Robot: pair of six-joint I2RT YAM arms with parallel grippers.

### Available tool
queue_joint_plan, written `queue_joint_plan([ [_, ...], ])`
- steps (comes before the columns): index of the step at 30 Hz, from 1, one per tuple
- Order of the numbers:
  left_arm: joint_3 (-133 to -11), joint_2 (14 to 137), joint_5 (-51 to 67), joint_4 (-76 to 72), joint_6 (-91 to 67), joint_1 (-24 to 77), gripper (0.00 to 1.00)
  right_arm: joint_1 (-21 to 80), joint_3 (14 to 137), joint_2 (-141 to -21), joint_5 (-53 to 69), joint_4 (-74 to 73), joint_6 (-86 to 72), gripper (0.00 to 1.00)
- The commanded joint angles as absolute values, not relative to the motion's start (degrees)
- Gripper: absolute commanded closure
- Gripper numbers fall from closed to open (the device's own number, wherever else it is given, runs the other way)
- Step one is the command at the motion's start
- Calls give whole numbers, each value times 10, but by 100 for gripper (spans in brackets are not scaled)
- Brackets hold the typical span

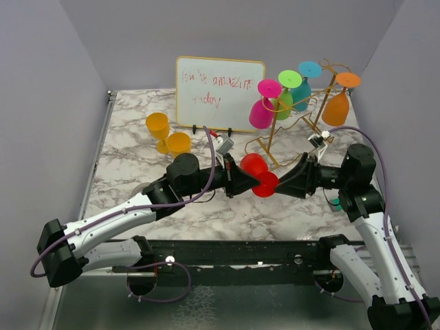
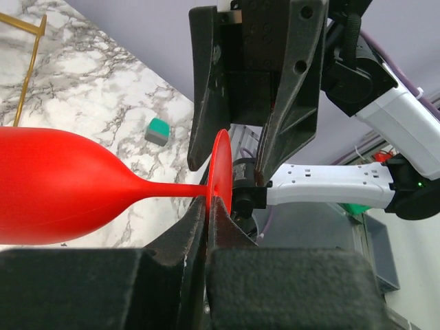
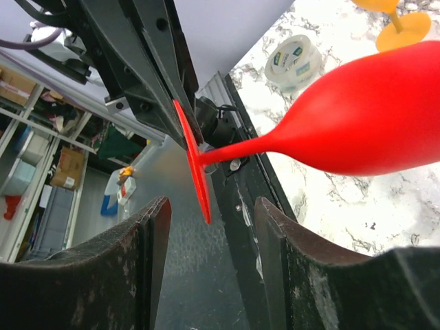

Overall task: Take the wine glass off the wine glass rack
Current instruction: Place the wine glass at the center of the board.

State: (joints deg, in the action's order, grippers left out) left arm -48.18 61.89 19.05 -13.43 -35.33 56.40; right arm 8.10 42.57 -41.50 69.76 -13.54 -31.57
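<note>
Red and glossy, the stemmed wine glass [image 1: 256, 167] is already off the thin gold wire wine glass rack [image 1: 275, 134]. In the top view it hangs at a slant, foot higher than bowl, at mid-frame, above the marbled table [image 1: 130, 185], below and left of the rack. The left gripper [image 2: 208, 206] is pressed together on the rim of the round foot. The right gripper [image 3: 212, 206] stands spread, a finger on either side of the foot, touching neither face.

What seems left is to set the glass down, perhaps near the yellow glass [image 1: 159, 128] at upper left.

A magenta glass [image 1: 261, 113], a green glass [image 1: 283, 103], a teal glass [image 1: 301, 93] and an orange glass [image 1: 335, 108] hang on the rack at upper right, and a white dry-erase board [image 1: 220, 93] stands behind. The spread right claw, close around the foot, looks about to take the glass from the left one.
</note>
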Motion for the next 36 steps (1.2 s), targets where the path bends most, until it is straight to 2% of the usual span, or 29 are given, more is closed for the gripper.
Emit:
queue_joint_plan([
  [1,-482,594,192,-120,-325,568,100,100,438,-408,688,-171,-288,43],
  [4,-485,589,193,-129,-330,568,100,121,453,-417,681,-205,-259,43],
  [7,-489,592,192,-125,-328,568,100,139,448,-418,676,-172,-279,45],
  [10,-489,594,188,-104,-322,568,100,148,440,-420,678,-122,-311,52],
  [14,-480,588,178,-101,-323,568,100,155,443,-430,666,-108,-322,65],
  [21,-483,589,174,-99,-323,568,100,195,439,-442,638,-112,-316,66],
  [28,-494,592,170,-83,-319,568,100,228,429,-449,619,-91,-322,78],
  [32,-491,587,166,-83,-319,568,100,247,429,-457,608,-93,-318,88],
  [36,-490,581,153,-75,-318,568,100,259,429,-459,600,-93,-313,90],
])
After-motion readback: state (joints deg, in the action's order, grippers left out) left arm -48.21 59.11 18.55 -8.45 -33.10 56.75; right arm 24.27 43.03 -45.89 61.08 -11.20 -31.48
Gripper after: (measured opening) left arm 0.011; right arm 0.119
